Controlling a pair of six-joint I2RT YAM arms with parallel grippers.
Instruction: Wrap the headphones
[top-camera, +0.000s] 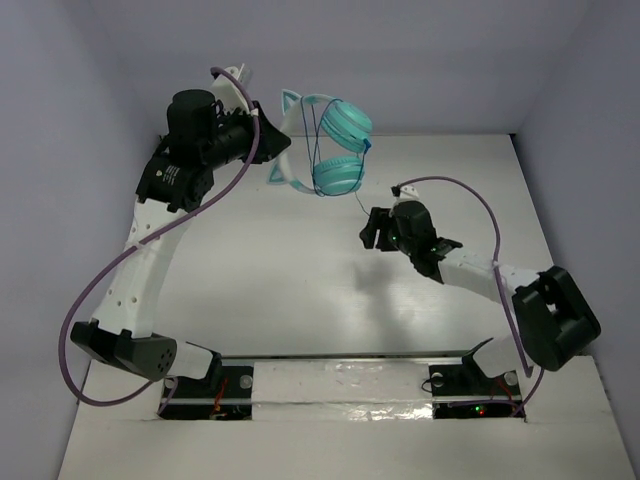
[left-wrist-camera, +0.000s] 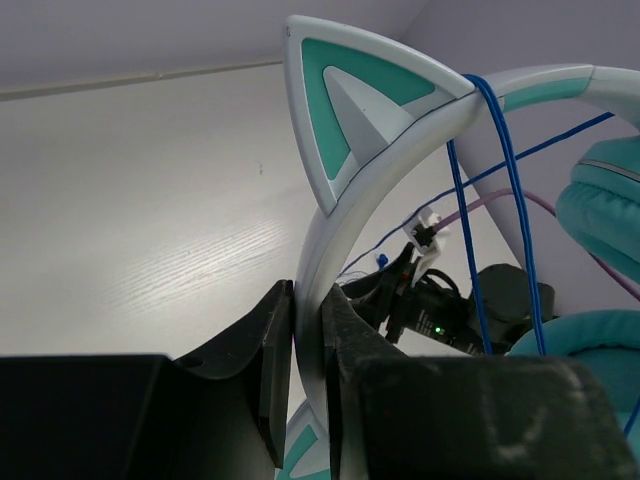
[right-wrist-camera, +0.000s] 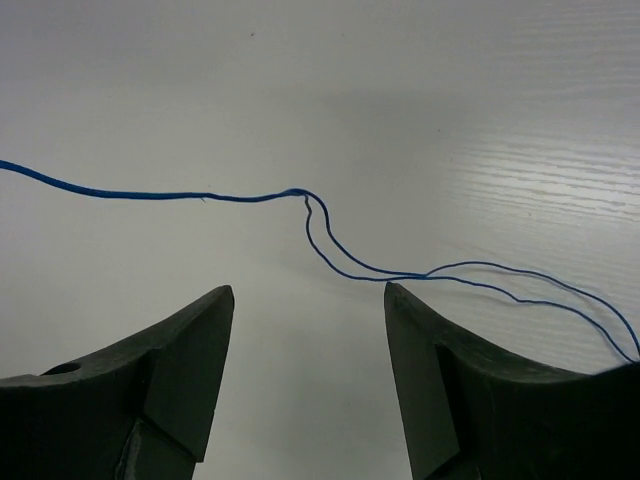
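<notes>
White wood-grain worktop (top-camera: 300, 300) takes up most of the top view, with both arm bases at its near edge. L arm (top-camera: 150, 250) reaches up toward the far wall. R arm (top-camera: 480, 265) sits low, wrist aimed at the middle.

Small teal cat-ear headphones (top-camera: 340, 140), two round cups on a pale plastic headband (left-wrist-camera: 325, 230), hang in the air over the far part of the worktop, not resting on it. L jaws are clenched on the headband just below one triangular teal-and-white ear (left-wrist-camera: 350, 110), the band pinched flat between them.

R jaws are released and wide apart, w/ nothing between them. The thin blue cord (right-wrist-camera: 200, 195) runs across just beyond their tips: a single strand on one side, doubled on the other, small kink approx. mid-span. Can't tell if it touches the worktop there. In the left wrist view a few cord runs already cross the headband near the cups.

My read on handling: the headphones are light and the band is stiff but smooth, so the cup-heavy end could swivel in the L pinch if tugged. The cord is limp, thin and slippery, and it'll slide out unless the R jaws close fully on it. I'd take it on the single strand near the kink, keep slack, and avoid yanking, since the cord exit at the cup is prob. the weak spot.
</notes>
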